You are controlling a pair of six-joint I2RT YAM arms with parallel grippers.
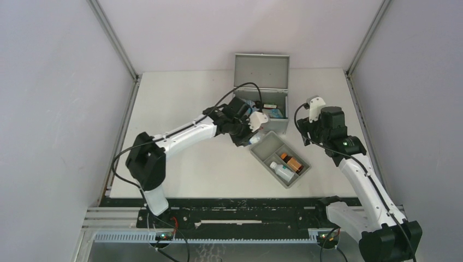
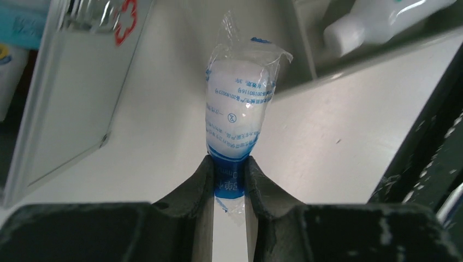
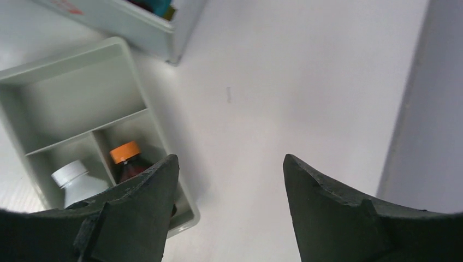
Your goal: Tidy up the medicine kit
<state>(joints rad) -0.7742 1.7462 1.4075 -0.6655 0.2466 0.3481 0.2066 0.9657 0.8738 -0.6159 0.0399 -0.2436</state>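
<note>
The medicine kit is a grey metal box at the back centre, its lid standing open. Its front wall with a red-white sticker shows in the left wrist view. My left gripper hovers at the kit's front left corner. In its wrist view it is shut on the blue end of a clear packet holding a white roll. My right gripper is open and empty, right of the tray and above the bare table; its wrist view shows the same.
A shallow grey three-compartment tray lies in front of the kit. Two small compartments hold a brown bottle with an orange cap and a white bottle, one each. Blue and dark items lie inside the kit. Frame posts stand at both sides.
</note>
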